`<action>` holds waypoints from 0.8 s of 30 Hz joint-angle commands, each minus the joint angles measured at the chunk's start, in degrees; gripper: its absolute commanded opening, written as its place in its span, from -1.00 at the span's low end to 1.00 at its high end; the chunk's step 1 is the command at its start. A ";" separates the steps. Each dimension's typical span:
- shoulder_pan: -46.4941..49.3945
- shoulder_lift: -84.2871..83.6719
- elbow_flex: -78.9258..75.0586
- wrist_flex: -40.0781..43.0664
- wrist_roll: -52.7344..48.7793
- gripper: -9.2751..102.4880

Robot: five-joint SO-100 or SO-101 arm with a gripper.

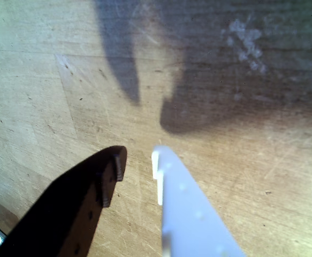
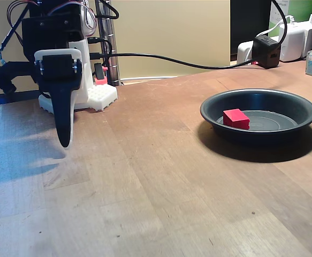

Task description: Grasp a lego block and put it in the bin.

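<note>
While the tool [image 2: 65, 140] hangs apart, lego block [image 2: 236, 118] lies in bin [image 2: 257, 133].

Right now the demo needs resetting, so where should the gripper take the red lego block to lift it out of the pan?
Come from above and pinch the lego block across its narrow width. It lies low on the floor of the bin, whose raised rim blocks a side approach.

Wrist cam sits right behind the black and white two-finger gripper [image 1: 138, 160], looking down close at the scratched brown wooden tabletop [image 1: 48, 96]. Fixed cam's low at table height, facing across toward the beige back wall [image 2: 166, 32]. Both share that gripper and tabletop.
</note>
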 commanded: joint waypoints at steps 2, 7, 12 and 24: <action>-0.18 -0.26 2.90 -0.44 -0.26 -0.84; -0.18 -0.35 2.99 -0.44 -0.26 -0.84; -0.18 -0.18 2.99 -0.35 -0.35 -0.84; -0.26 0.26 2.99 -0.18 -0.35 -0.84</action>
